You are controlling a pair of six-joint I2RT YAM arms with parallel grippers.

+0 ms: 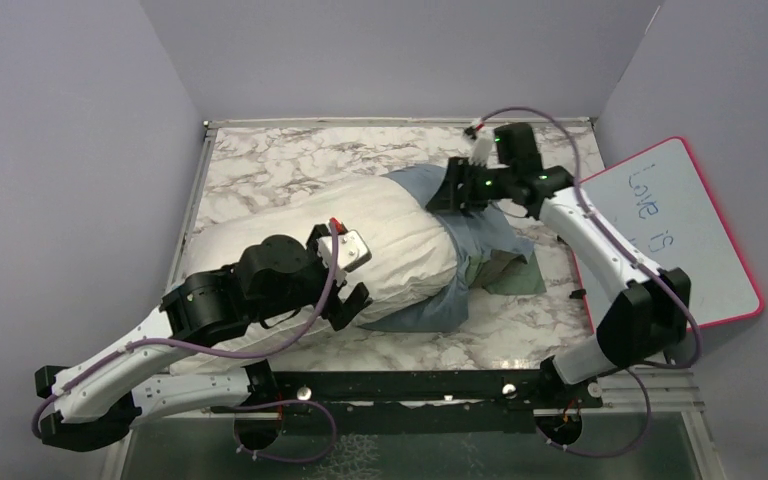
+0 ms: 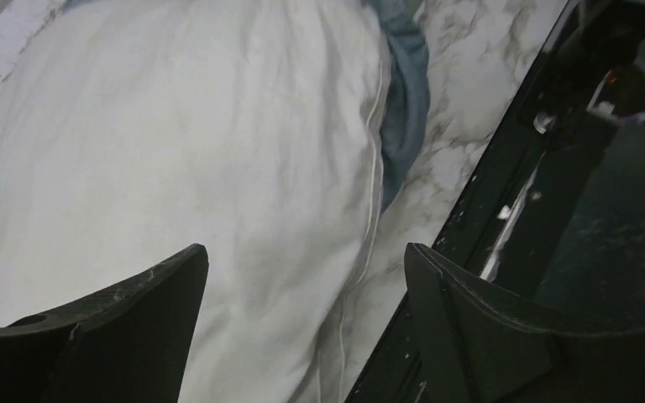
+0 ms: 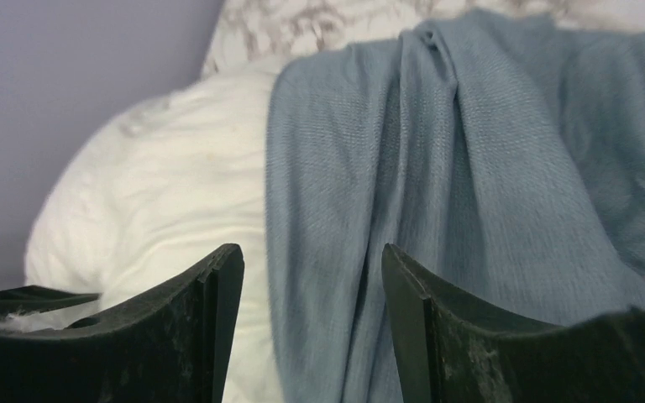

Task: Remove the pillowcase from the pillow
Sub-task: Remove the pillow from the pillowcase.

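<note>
The white pillow [image 1: 390,245] lies across the marble table with its left part bare. The grey-blue pillowcase [image 1: 475,235] is bunched over its right end, and a green part shows at the table [image 1: 515,278]. My left gripper [image 1: 348,305] hangs open over the pillow's near edge. In the left wrist view its jaws [image 2: 306,260] stand wide apart above the white pillow [image 2: 176,151], with the pillowcase's edge [image 2: 407,84] beyond. My right gripper [image 1: 450,190] is at the pillowcase's far side. Its jaws [image 3: 312,252] are open over a fold of blue pillowcase [image 3: 470,168], beside the bare pillow [image 3: 159,193].
A pink-rimmed whiteboard [image 1: 680,230] leans at the right wall. Grey walls close in the table [image 1: 290,160] at the left, back and right. A black rail [image 1: 410,385] runs along the near edge, also seen in the left wrist view as a rail [image 2: 504,210].
</note>
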